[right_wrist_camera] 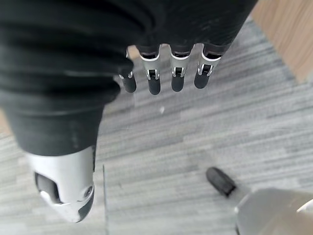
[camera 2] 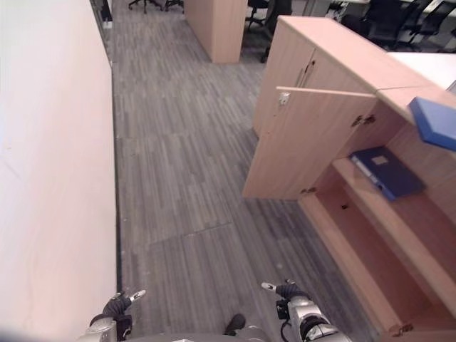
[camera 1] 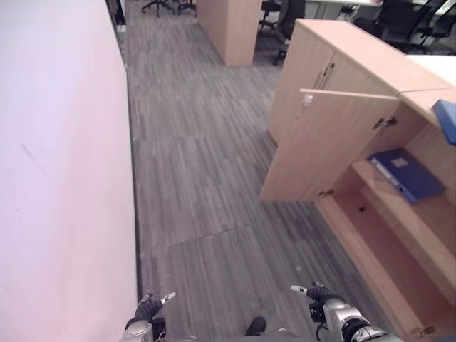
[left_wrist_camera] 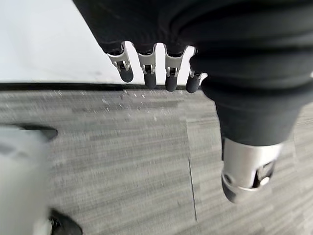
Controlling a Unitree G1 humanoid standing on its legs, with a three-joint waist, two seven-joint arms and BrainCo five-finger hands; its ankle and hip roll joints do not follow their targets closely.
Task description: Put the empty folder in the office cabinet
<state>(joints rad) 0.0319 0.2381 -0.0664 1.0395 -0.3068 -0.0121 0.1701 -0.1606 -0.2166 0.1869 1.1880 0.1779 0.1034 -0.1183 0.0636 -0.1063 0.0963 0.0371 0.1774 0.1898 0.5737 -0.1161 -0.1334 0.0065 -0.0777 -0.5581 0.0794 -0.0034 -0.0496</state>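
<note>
In the left eye view, a dark blue folder is seen lying flat on the upper shelf of the open wooden cabinet, whose door is swung out toward the carpet floor. A second, lighter blue folder is placed on the cabinet top and is cut off by the picture's edge, so its full shape cannot be made out. The left hand and the right hand are seen low, partly cut off, well apart from the cabinet. A pale wall is seen along the left side. In the left wrist view, the fingers of the left hand are seen straight and relaxed above the carpet, with nothing held. In the right wrist view, the fingers of the right hand are likewise extended and nothing is held; a strip of the cabinet's wood is seen at a corner.
</note>
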